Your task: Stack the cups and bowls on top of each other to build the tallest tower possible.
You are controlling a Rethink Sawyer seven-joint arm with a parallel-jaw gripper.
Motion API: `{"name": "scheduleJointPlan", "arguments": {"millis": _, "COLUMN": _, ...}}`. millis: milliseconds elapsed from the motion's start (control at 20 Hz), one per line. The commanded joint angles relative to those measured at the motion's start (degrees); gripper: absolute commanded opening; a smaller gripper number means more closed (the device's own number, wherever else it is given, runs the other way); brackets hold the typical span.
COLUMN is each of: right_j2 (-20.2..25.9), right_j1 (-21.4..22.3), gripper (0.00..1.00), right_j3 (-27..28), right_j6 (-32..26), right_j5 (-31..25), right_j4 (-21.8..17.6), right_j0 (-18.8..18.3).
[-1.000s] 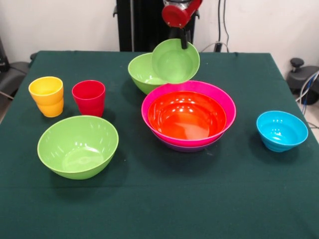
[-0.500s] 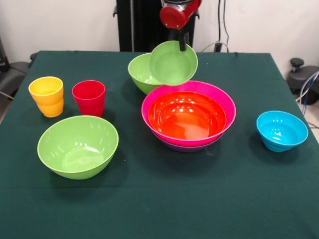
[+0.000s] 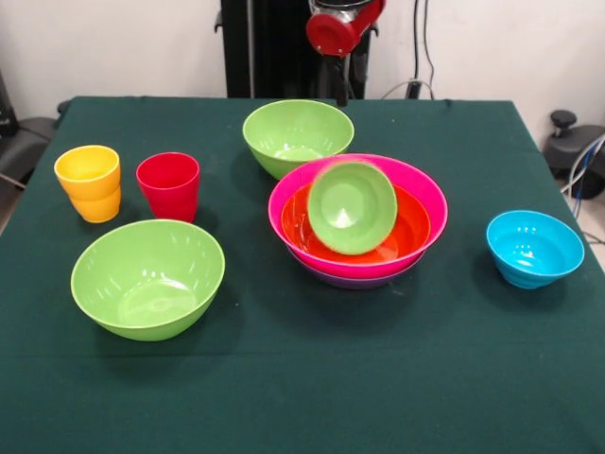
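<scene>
The small lime green bowl (image 3: 352, 206) lies tilted inside the wide orange bowl (image 3: 413, 232), its opening turned toward the camera. The orange bowl is nested in the hot pink bowl (image 3: 432, 195), which sits in the purple bowl (image 3: 354, 281); this is the tower. My gripper (image 3: 342, 83) hangs above the table's far edge, behind the tower, open and empty. A large lime green bowl (image 3: 295, 132) stands just behind the tower, and another (image 3: 148, 277) at the front left. The yellow cup (image 3: 89, 183) and the red cup (image 3: 168, 185) stand upright at the left. The sky blue bowl (image 3: 534, 248) sits at the right. The orange cup is out of view.
Everything stands on a dark green tablecloth (image 3: 312, 378). The black pedestal (image 3: 269, 47) rises at the far side. Cables and a dark stand (image 3: 572, 142) lie beyond the table's right edge.
The small lime green bowl has left my gripper and dropped from in front of the far green bowl into the orange bowl. The gripper has stayed near the far edge.
</scene>
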State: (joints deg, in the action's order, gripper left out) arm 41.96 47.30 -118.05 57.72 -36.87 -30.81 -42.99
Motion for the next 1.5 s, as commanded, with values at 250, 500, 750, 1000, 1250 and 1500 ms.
{"name": "scheduleJointPlan", "arguments": {"millis": 250, "right_j2": -4.8, "right_j1": 0.2, "gripper": 1.0, "right_j3": 3.1, "right_j6": 12.7, "right_j5": 3.7, "right_j4": 1.5, "right_j0": 4.3}}
{"name": "scheduleJointPlan", "arguments": {"millis": 500, "right_j2": -8.5, "right_j1": 2.5, "gripper": 1.0, "right_j3": 3.0, "right_j6": 18.3, "right_j5": 5.5, "right_j4": 2.7, "right_j0": 7.2}}
{"name": "scheduleJointPlan", "arguments": {"millis": 750, "right_j2": -16.4, "right_j1": 6.4, "gripper": 1.0, "right_j3": -0.9, "right_j6": 30.3, "right_j5": 18.2, "right_j4": 5.6, "right_j0": 7.9}}
{"name": "scheduleJointPlan", "arguments": {"millis": 1000, "right_j2": -26.4, "right_j1": 1.4, "gripper": 1.0, "right_j3": -0.4, "right_j6": 40.9, "right_j5": 22.8, "right_j4": 10.5, "right_j0": 10.5}}
{"name": "scheduleJointPlan", "arguments": {"millis": 1250, "right_j2": -28.7, "right_j1": 0.4, "gripper": 1.0, "right_j3": 1.7, "right_j6": 42.3, "right_j5": 22.2, "right_j4": 10.0, "right_j0": 11.8}}
{"name": "scheduleJointPlan", "arguments": {"millis": 1500, "right_j2": -28.7, "right_j1": 1.5, "gripper": 1.0, "right_j3": 1.3, "right_j6": 45.9, "right_j5": 21.6, "right_j4": 8.5, "right_j0": 13.0}}
